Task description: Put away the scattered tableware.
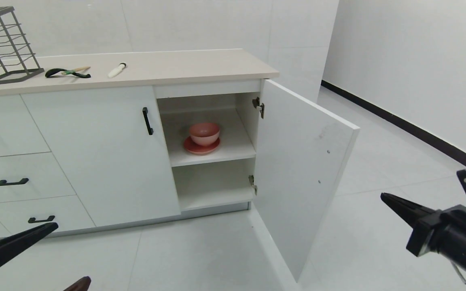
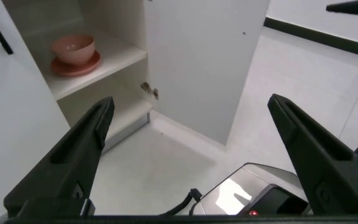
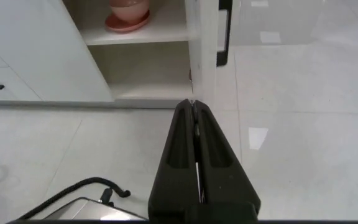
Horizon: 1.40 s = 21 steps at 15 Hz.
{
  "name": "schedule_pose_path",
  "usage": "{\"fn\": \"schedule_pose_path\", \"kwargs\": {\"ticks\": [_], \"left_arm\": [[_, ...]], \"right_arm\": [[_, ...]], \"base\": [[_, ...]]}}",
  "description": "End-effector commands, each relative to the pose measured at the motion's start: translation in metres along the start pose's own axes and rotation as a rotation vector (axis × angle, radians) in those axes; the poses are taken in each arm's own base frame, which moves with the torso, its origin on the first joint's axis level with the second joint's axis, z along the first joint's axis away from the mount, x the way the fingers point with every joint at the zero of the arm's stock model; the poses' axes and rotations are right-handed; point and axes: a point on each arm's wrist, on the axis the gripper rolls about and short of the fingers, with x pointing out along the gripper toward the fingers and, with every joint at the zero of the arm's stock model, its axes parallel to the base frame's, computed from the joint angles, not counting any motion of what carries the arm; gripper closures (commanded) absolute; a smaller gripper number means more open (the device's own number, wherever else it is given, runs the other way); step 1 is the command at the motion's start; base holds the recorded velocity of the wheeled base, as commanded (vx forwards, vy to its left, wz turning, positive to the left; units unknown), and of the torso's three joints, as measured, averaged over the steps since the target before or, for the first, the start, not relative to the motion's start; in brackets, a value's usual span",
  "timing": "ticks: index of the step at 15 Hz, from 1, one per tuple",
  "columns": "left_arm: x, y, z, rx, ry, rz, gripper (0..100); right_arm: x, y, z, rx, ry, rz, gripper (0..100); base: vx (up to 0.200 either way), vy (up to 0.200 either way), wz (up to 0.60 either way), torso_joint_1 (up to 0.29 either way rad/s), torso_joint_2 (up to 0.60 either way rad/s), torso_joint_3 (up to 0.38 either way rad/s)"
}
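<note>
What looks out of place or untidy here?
The cabinet door stands wide open. A dark utensil and a white utensil lie loose on the countertop near the wire rack. Nothing looks spilled or broken; the pink bowl sits on its plate.

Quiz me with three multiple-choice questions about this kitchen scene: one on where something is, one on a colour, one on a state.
1. Where is the bowl?
A. on the countertop
B. on the plate on the upper shelf
C. on the floor

2. What colour is the bowl?
A. pink
B. blue
C. black

3. How is the right-hand cabinet door?
A. shut
B. taken off
C. swung open

Answers:
1 B: the bowl sits on the plate, inside on the upper shelf.
2 A: it shows pink, paler than the red plate under it.
3 C: the door stands swung out on its hinges, so the inside is bare to see.
</note>
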Motion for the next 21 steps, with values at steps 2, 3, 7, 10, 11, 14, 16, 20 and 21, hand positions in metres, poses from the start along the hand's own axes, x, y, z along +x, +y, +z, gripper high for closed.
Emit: {"fn": "schedule_pose_path", "kwargs": {"ticks": [2,3,7,10,11,14,16,20,21], "left_arm": [[0.000,0.000,0.000,0.001,0.000,0.004,0],[0.000,0.000,0.001,0.002,-0.004,0.004,0],[-0.005,-0.001,0.002,0.005,-0.035,-0.036,0],[-0.006,-0.001,0.002,0.006,-0.037,-0.036,0],[-0.006,-0.001,0.002,0.006,-0.038,-0.034,0],[-0.006,-0.001,0.008,0.003,-0.059,-0.017,0],[-0.006,0.003,0.018,0.005,-0.090,0.050,0],[-0.010,0.014,0.038,0.023,-0.152,0.282,0],[-0.012,0.018,0.044,0.028,-0.162,0.360,0]], "right_arm": [[0.034,-0.003,0.009,-0.001,0.009,-0.009,100],[0.040,-0.005,0.010,-0.004,0.002,-0.019,100],[0.049,-0.002,0.015,0.000,-0.010,0.036,100],[0.071,0.004,0.011,-0.006,-0.049,0.163,100],[0.080,0.006,0.006,-0.008,-0.066,0.191,100],[0.104,0.008,-0.013,-0.101,-0.113,0.242,100],[0.109,0.015,-0.027,-0.161,-0.095,0.272,100],[0.103,0.033,-0.026,-0.180,-0.105,0.350,100],[0.100,0.038,-0.025,-0.181,-0.111,0.369,100]], "base": [[0.200,-0.200,0.00,0.000,0.00,0.002],[0.200,-0.200,0.00,0.007,0.01,-0.007],[0.050,-0.050,0.00,0.002,0.00,0.001],[0.000,0.000,0.00,0.000,0.00,0.000],[0.000,0.000,0.00,0.000,0.00,0.000],[0.000,0.000,0.00,0.000,0.00,0.000],[0.000,0.000,0.00,0.000,0.00,0.000],[0.000,0.000,0.00,0.000,0.00,0.000],[0.000,0.000,0.00,0.000,0.00,0.000]]}}
